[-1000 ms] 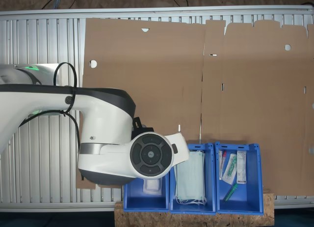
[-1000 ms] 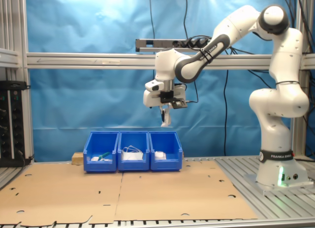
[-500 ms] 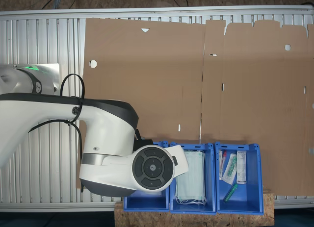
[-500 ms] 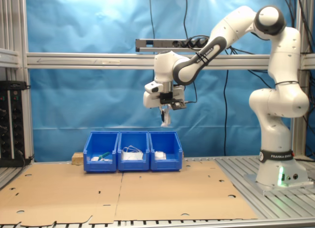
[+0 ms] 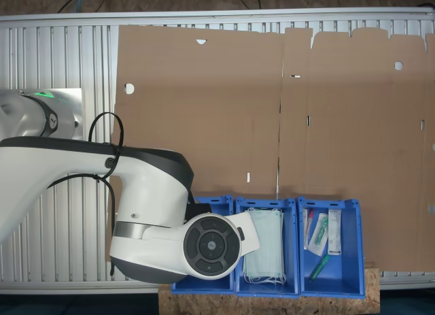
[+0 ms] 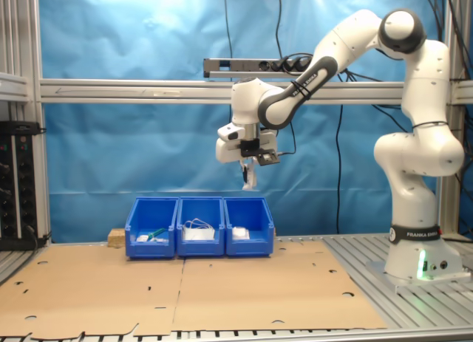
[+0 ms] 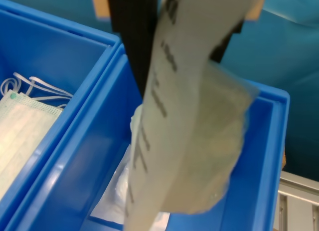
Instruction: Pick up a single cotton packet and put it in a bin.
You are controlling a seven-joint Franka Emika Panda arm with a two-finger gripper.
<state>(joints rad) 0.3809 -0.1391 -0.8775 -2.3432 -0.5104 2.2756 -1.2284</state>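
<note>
Claw (image 6: pixel 249 167) grips cotton packet (image 7: pixel 194 116), dark print illegible, above bin (image 7: pixel 269 156).

My own arm (image 5: pixel 143 213) is hiding most of the end bin (image 5: pixel 204 282); the cotton packet (image 7: pixel 189 116) is showing blurred, its top cut off.

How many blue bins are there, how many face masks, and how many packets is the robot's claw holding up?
Blue bins: 3
Face masks: 1 that I can tell, in the middle bin
Cotton packet held by the gripper: 1
Total: 5
</note>
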